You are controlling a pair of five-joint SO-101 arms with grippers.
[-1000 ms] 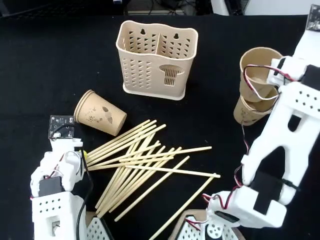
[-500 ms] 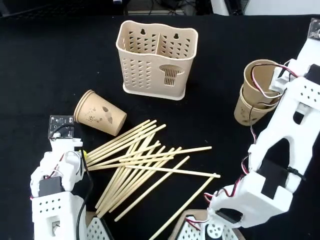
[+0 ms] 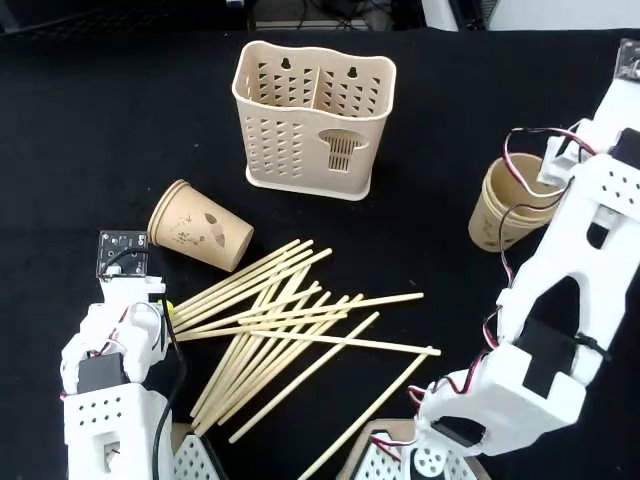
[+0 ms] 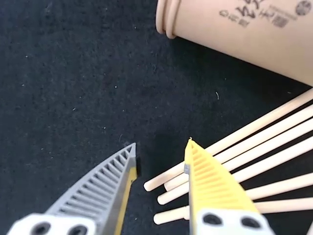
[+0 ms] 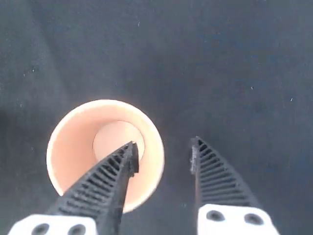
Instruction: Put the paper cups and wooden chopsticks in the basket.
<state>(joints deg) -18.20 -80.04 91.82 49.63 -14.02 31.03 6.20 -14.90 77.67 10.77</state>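
A beige slotted basket [image 3: 300, 140] with two compartments stands upright at the back of the black table. Two nested paper cups lie on their side left of centre, also seen close up as cups. Several wooden chopsticks [image 3: 275, 320] lie fanned out in the middle. At the right, paper cups [image 3: 505, 210] stand nested upright. My right gripper [image 5: 162, 144] is open above them, one finger inside the top cup [image 5: 83, 147] and one outside its rim. My left gripper [image 4: 161, 144] is open low over the chopstick ends [image 4: 254, 147].
The left arm [image 3: 115, 340] stands at the front left, and the right arm [image 3: 590, 230] rises along the right edge. The black cloth shows bare between the basket and the nested cups, and at the far left.
The upper cup at the right has sunk down into the cup under it, and the right arm has dropped with it. The left arm, the lying cups and the chopsticks have not moved.
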